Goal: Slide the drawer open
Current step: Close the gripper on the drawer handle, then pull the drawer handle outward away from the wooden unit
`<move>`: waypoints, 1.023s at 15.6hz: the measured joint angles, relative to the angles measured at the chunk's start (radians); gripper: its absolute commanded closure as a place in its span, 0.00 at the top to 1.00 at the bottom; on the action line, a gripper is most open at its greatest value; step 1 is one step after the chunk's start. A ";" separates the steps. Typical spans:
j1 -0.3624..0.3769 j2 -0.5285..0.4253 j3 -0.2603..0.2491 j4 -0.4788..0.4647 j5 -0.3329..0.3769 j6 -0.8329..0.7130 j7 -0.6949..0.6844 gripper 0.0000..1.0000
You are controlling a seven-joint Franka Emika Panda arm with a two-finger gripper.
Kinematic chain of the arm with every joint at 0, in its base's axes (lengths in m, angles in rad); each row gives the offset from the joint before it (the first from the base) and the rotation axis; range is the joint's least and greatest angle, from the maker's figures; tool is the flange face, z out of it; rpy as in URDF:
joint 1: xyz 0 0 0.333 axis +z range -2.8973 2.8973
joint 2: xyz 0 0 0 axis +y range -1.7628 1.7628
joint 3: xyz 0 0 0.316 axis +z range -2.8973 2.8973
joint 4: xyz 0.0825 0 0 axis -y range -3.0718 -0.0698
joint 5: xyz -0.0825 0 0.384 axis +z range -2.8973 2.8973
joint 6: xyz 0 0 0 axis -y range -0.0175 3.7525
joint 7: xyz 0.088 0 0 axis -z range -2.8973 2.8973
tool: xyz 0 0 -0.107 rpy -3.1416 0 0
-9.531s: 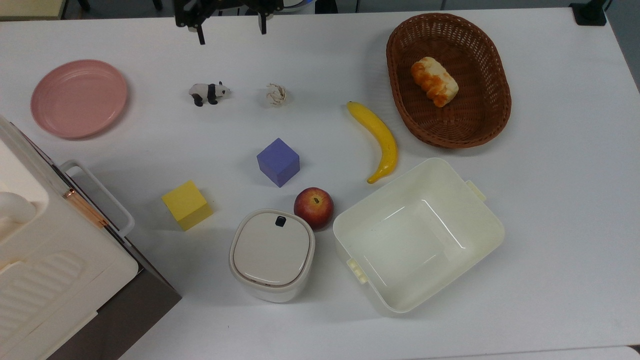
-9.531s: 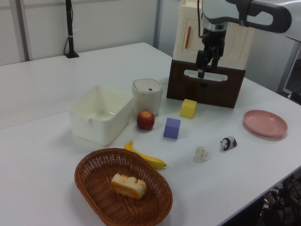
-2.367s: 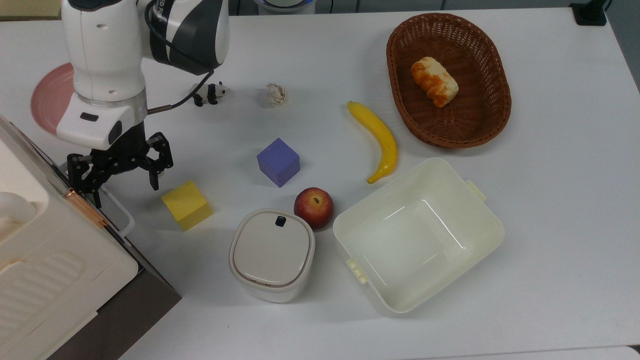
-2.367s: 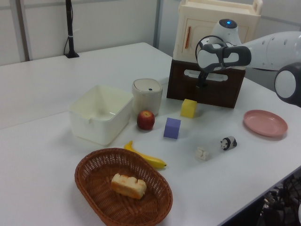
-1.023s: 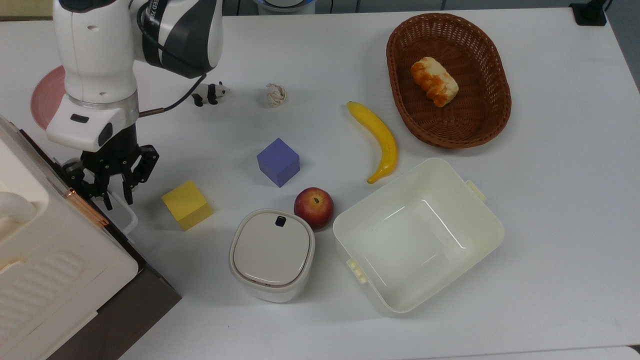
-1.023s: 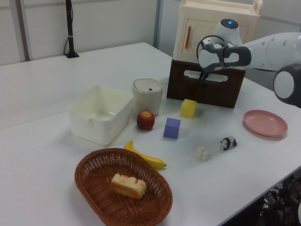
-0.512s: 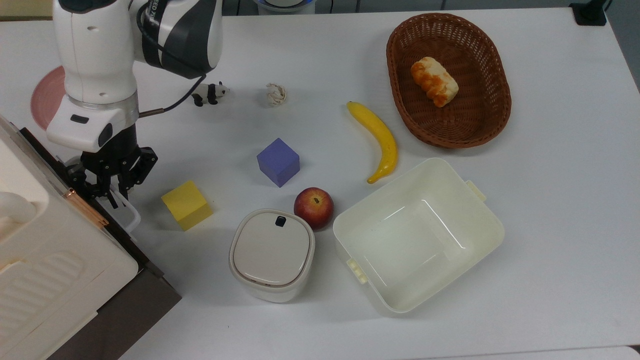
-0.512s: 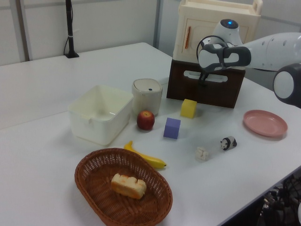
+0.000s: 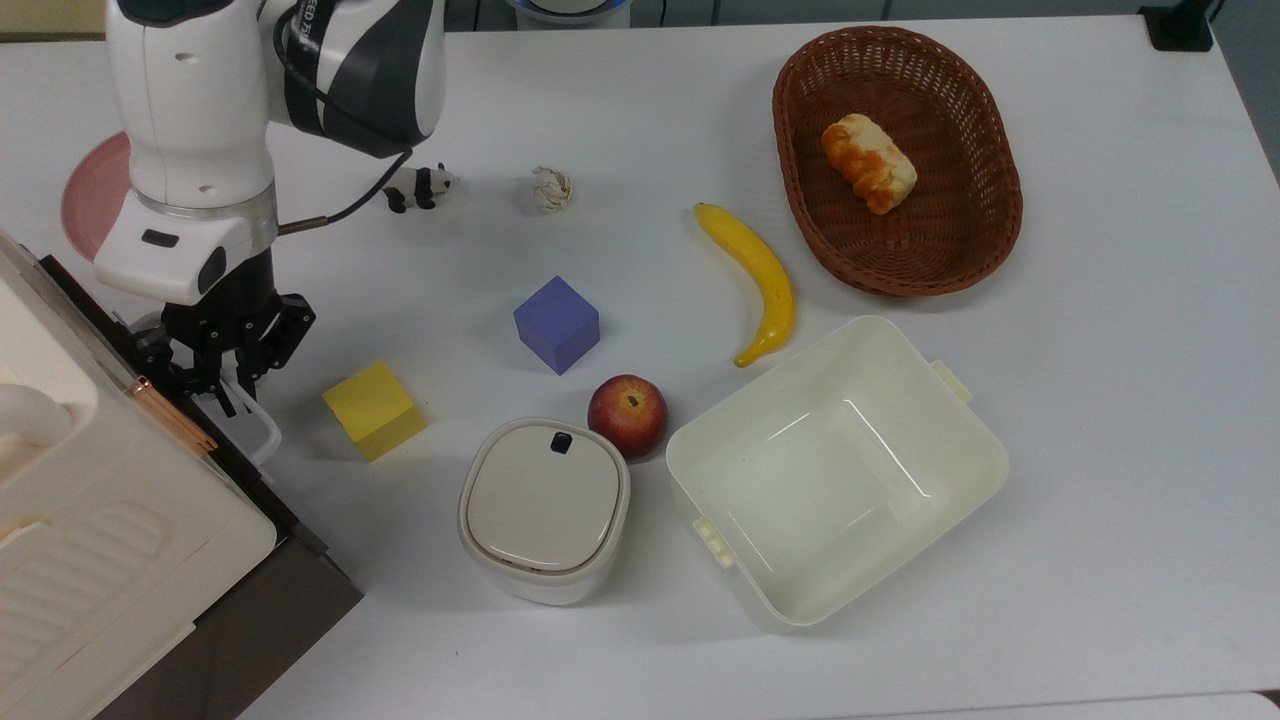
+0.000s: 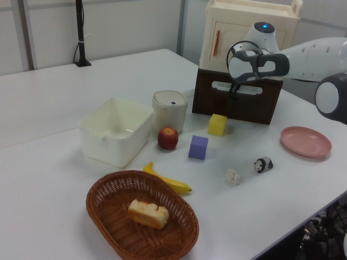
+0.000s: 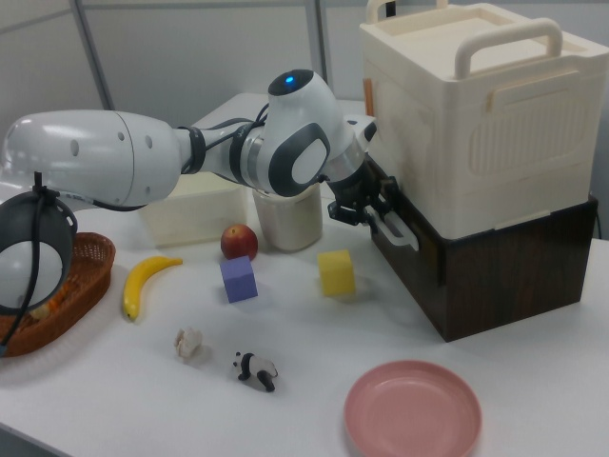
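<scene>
Top view overhead; left, right views oblique (opposite sides), sharing table [image 9: 1100, 420].

A white table [image 9: 1100, 400] carries everything, and the purple cube [image 9: 557, 324] sits near its middle. In the top view, a yellow cube [image 9: 374, 410] lies to the cube's lower left, a red apple [image 9: 627, 415] just below it, touching a lidded cream canister [image 9: 544, 510]. An open cream tub [image 9: 838, 470] sits to the lower right, a banana [image 9: 757, 278] to the right, a wicker basket [image 9: 985, 200] farther right. Above the cube lie a toy panda [image 9: 418, 185] and a small pale ball [image 9: 551, 189]; far left, a pink plate [image 9: 90, 200] and the dark-brown cabinet [image 9: 250, 620].
</scene>
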State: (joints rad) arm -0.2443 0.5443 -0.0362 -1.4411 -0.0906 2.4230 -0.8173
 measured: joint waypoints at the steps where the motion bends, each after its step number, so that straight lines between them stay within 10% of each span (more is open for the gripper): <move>1: 0.000 0.000 0.002 0.000 -0.012 0.000 -0.002 0.16; 16: -0.002 -0.011 0.013 -0.015 -0.049 0.000 -0.005 0.16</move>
State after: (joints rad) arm -0.2459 0.5332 -0.0230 -1.4562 -0.1398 2.4230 -0.8227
